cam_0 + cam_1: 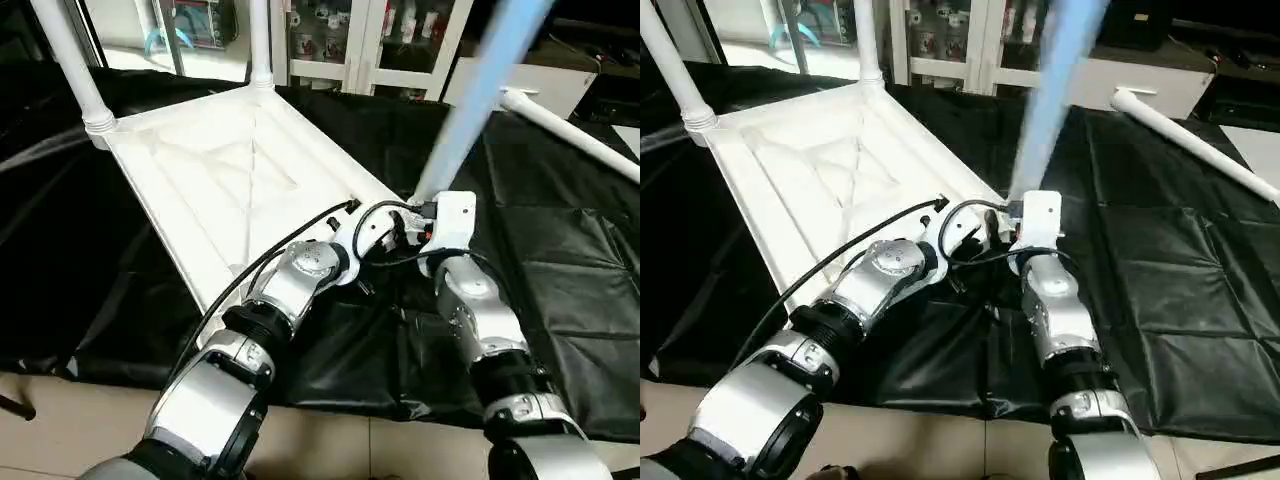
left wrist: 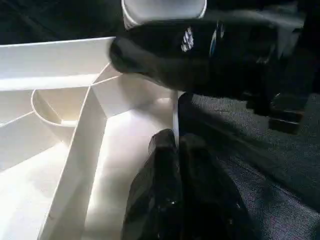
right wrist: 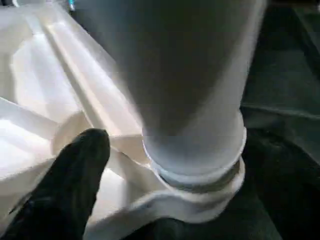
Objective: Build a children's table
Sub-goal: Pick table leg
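Note:
The white tabletop (image 1: 230, 170) lies upside down on a black sheet, its X ribs facing up. Two legs (image 1: 70, 60) (image 1: 260, 40) stand in the far corner sockets. A third leg (image 1: 470, 110) leans over the near right corner, its ribbed end (image 3: 195, 165) at the socket there, and my right gripper (image 1: 425, 205) is shut on it low down. My left gripper (image 2: 175, 145) is shut on the tabletop's thin rim wall just beside that corner. The fourth leg (image 1: 570, 130) lies loose on the sheet at the back right.
The black sheet (image 1: 560, 280) covers a table around the tabletop, with pale tiles (image 1: 60, 420) at its near edge. White cabinets with glass doors (image 1: 370, 40) stand behind. An open socket (image 2: 50, 112) shows near my left gripper.

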